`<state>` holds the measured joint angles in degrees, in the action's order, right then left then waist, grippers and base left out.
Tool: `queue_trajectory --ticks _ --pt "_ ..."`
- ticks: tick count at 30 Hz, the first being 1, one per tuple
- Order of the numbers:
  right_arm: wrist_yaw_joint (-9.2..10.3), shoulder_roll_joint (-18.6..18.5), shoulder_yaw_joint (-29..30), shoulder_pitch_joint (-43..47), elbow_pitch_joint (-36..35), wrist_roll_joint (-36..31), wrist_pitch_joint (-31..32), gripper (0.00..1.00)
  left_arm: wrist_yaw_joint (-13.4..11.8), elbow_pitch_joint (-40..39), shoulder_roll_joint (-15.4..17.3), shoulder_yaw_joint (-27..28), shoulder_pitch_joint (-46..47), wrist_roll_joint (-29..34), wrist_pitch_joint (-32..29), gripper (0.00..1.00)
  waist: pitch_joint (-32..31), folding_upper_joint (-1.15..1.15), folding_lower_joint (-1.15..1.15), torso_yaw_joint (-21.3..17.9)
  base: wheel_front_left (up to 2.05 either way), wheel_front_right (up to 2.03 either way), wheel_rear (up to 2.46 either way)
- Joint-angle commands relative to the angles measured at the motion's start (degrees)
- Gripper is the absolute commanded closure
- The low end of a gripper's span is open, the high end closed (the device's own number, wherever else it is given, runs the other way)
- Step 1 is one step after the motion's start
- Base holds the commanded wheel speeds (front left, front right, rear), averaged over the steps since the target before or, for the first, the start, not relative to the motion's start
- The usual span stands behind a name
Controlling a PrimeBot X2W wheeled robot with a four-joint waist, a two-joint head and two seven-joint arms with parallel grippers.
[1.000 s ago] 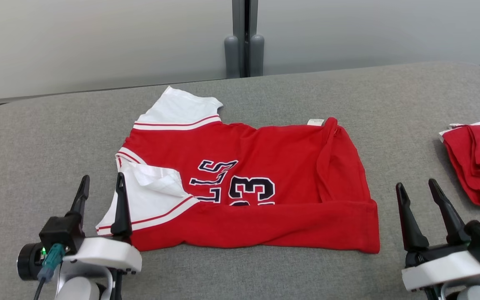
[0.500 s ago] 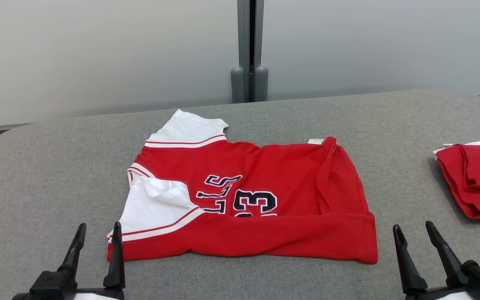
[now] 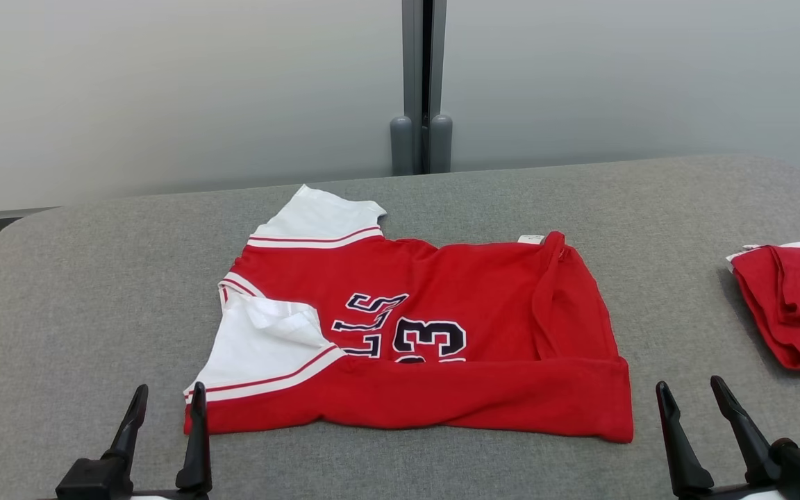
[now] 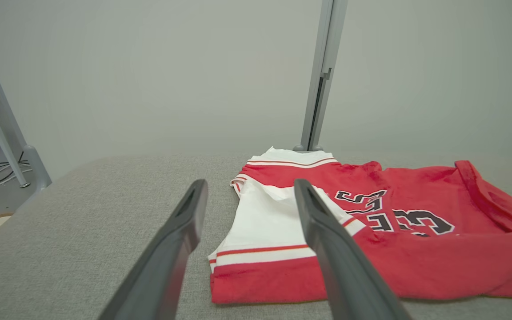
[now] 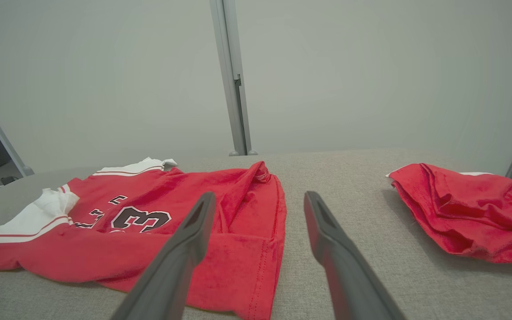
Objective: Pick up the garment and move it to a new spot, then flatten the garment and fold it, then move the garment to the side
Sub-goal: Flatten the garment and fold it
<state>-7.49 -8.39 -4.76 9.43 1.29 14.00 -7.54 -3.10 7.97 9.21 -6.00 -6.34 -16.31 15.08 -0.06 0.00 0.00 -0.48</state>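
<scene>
Red garment (image 3: 442,333) lies flat on the grey table (image 3: 80,292). Its near corners are flanked by the left tool (image 3: 170,387) and the right tool (image 3: 688,382), both spread, empty.

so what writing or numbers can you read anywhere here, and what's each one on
"LLS": dark letters on the red shirt, tilted; the start of the word is cut off by the white sleeve.
"3": number beside the letters, lying sideways; the digit before it could be 2 or 3.
White tag on the shirt's far edge: too small to read.
Other red garment: no writing visible.
</scene>
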Motion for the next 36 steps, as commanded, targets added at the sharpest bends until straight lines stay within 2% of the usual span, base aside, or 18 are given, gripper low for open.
queue_trajectory --ticks 1,5,10,18,26,27,29,30,31,32,36 --pt "0.0 0.0 0.1 0.5 0.1 -0.2 0.2 0.0 0.1 0.1 0.1 0.1 0.4 0.0 0.1 0.0 0.0 0.0 0.0 0.1 0.0 0.0 0.0" --pt "0.0 -0.1 -0.1 -0.1 0.6 0.1 0.2 0.0 0.3 0.8 -0.1 0.1 1.5 0.2 0.1 0.0 0.4 0.0 0.0 0.2 0.0 0.0 0.0" --pt "0.0 -0.7 -0.7 -2.8 3.7 -0.7 0.6 0.0 1.4 6.0 -0.7 -1.2 5.6 -0.5 -1.3 0.0 2.8 0.0 0.0 0.2 0.0 0.0 0.0" --pt "0.0 -0.9 -4.9 -10.6 19.2 2.1 -1.4 0.0 3.0 21.6 -1.8 -0.6 13.1 -3.7 -3.3 0.0 7.0 0.0 0.0 -0.6 0.0 0.0 0.0" --pt "0.0 -0.1 -10.1 -16.0 32.1 7.0 -4.0 0.0 5.0 31.6 -2.6 0.5 16.5 -7.0 -3.4 0.0 9.1 0.0 0.0 -0.7 0.0 0.0 0.0" --pt "0.0 -0.1 -10.7 -16.5 33.2 7.6 -4.1 0.0 5.2 32.3 -2.6 0.5 16.9 -7.2 -3.3 0.08 9.3 0.0 0.0 -0.7 0.0 0.0 0.0" --pt "0.0 0.1 -12.1 -17.5 35.2 9.5 -4.1 0.0 5.9 33.6 -2.7 0.4 17.7 -7.7 -3.3 0.64 9.4 0.0 0.0 -0.6 0.0 0.0 0.0" --pt "0.0 0.0 -12.5 -17.9 35.9 10.0 -4.3 0.53 6.1 34.1 -2.8 0.2 18.0 -7.8 -3.3 1.0 9.4 0.0 0.0 -0.5 0.0 0.0 0.0" --pt "0.0 -0.1 -13.0 -18.2 36.6 10.9 -4.4 0.92 6.5 34.5 -2.8 0.1 18.3 -8.0 -3.3 1.0 9.4 0.0 0.0 -0.5 0.0 0.0 0.0" --pt "-0.01 -0.1 -13.7 -18.6 37.3 11.6 -4.3 1.0 6.8 34.7 -2.9 0.0 18.6 -8.3 -3.3 1.0 9.3 0.0 0.0 -0.4 0.0 0.0 0.0" --pt "0.0 -1.0 -15.4 -19.3 38.6 14.1 -5.2 1.0 6.9 34.7 -2.3 0.2 19.2 -8.3 -2.2 1.0 8.8 0.0 0.0 -0.1 0.0 0.0 0.0"
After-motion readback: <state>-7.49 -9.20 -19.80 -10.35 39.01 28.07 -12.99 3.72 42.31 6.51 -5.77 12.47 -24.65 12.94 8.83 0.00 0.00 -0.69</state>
